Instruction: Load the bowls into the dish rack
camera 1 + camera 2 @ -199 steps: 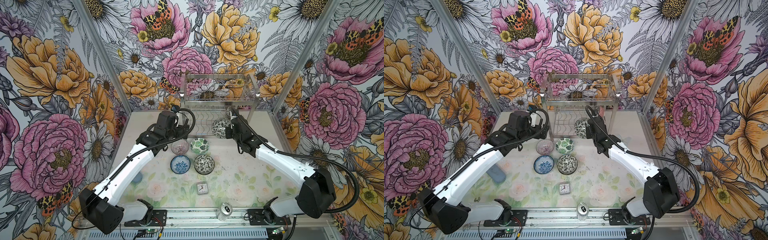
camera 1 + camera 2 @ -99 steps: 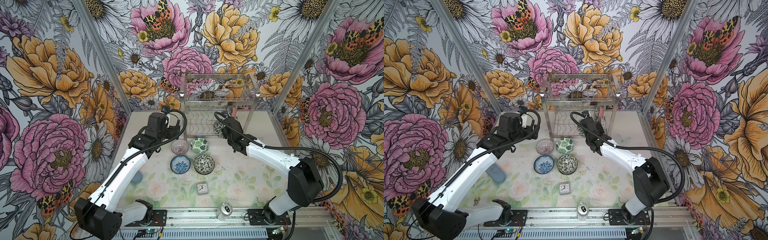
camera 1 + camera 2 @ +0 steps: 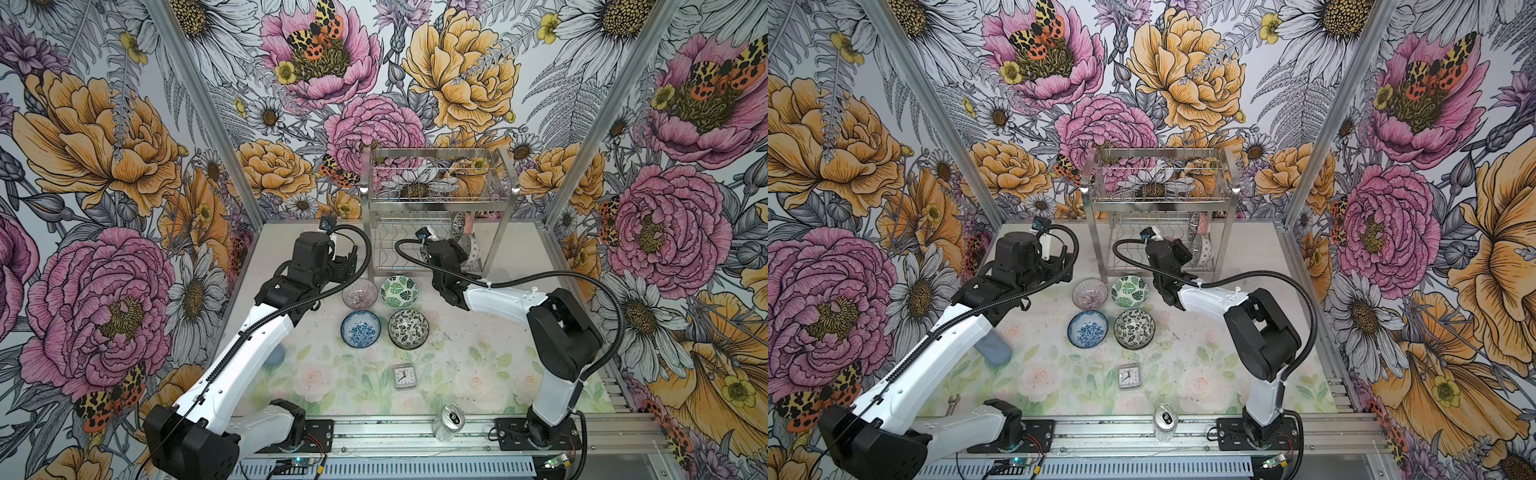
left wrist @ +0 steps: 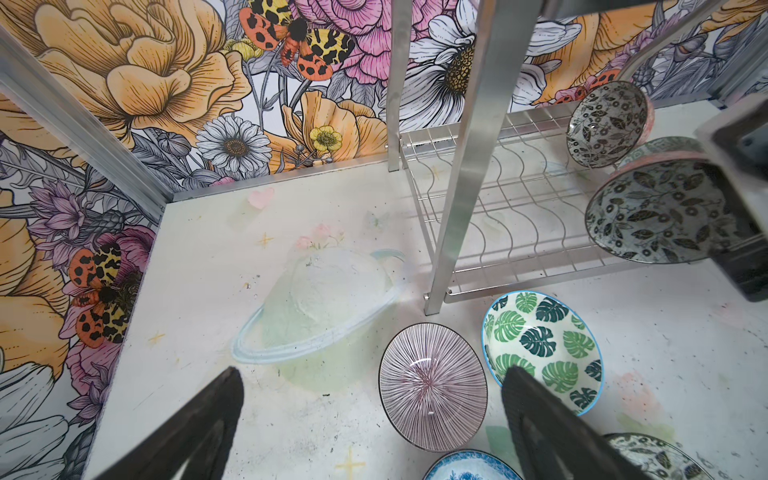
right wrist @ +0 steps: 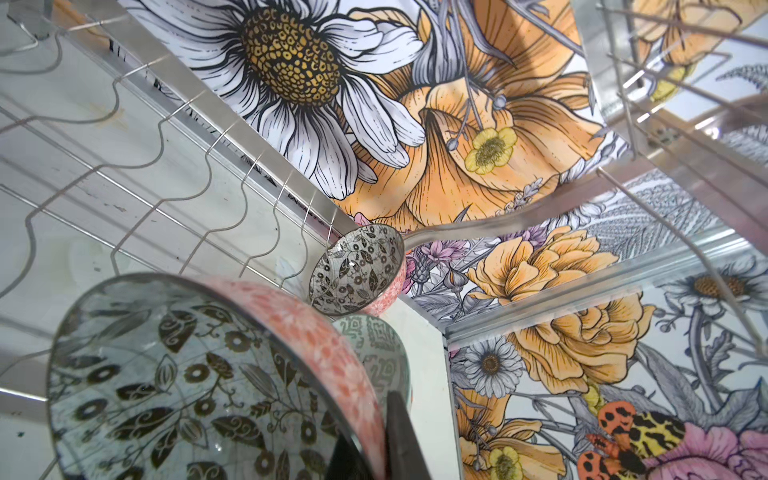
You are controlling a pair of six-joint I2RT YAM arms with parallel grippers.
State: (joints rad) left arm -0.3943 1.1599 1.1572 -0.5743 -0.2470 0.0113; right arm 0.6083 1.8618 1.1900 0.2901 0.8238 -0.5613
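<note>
Two bowls [image 5: 357,274] stand in the dish rack [image 3: 436,199]'s lower tier, the right gripper [image 3: 459,251] clamps a third bowl [image 5: 208,374] there, and the wide, empty left gripper [image 4: 370,374] hangs beside the rack, four bowls [image 3: 360,328] waiting before it.

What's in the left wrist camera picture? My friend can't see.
The open left tool hangs over a white table beside a pink striped bowl and a green leaf bowl. Behind, two black-and-white floral bowls tilt on edge at the wavy wires of the dish rack.
</note>
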